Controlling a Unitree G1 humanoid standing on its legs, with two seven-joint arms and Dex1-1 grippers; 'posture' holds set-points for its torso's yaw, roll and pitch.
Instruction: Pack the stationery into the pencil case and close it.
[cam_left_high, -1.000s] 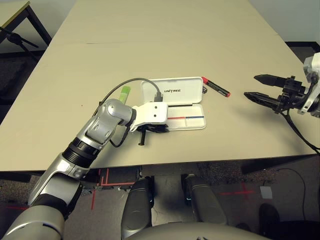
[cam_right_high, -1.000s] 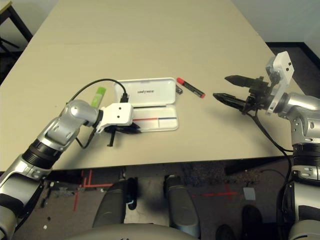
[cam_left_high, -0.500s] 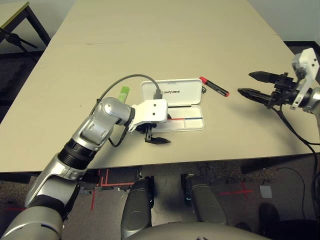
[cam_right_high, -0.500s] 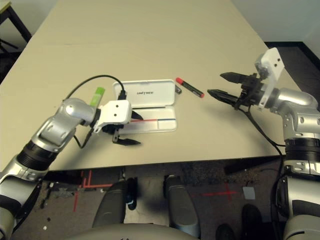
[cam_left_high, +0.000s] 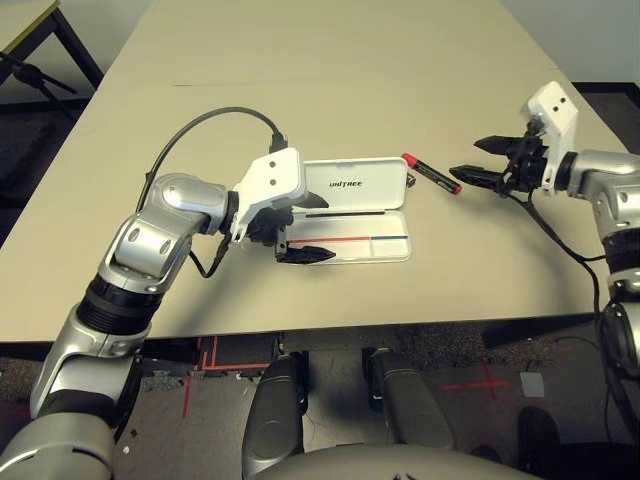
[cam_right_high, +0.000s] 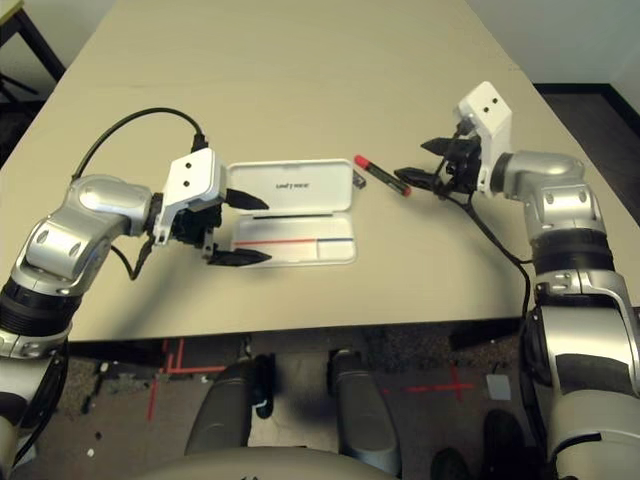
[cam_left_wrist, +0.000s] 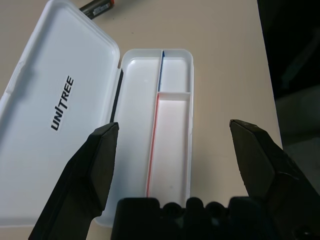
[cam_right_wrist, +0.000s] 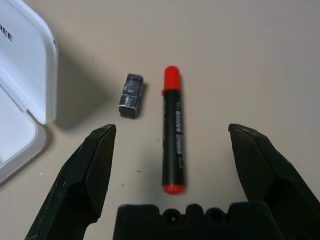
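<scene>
With the case (cam_left_high: 350, 215) open, the spread right pincer (cam_right_wrist: 172, 150) lines up on the marker (cam_right_wrist: 173, 135), needing to descend and pinch; the left pincer (cam_left_wrist: 175, 150) hangs spread.

On the beige table (cam_left_high: 330, 90) the white pencil case (cam_left_high: 355, 210) lay open, the left gripper (cam_left_high: 300, 232) spread wide over its left end, while the right gripper (cam_left_high: 482, 160), also spread, hovered just beside the red marker (cam_left_high: 431, 173).

My pencil case (cam_left_wrist: 65, 95) looks like smooth, glossy white plastic. The bench (cam_left_high: 330, 80) is matt beige, probably laminate. The red marker (cam_right_wrist: 173, 137) has a satin plastic barrel; my left tool (cam_left_wrist: 177, 150) has matt black fingers.
</scene>
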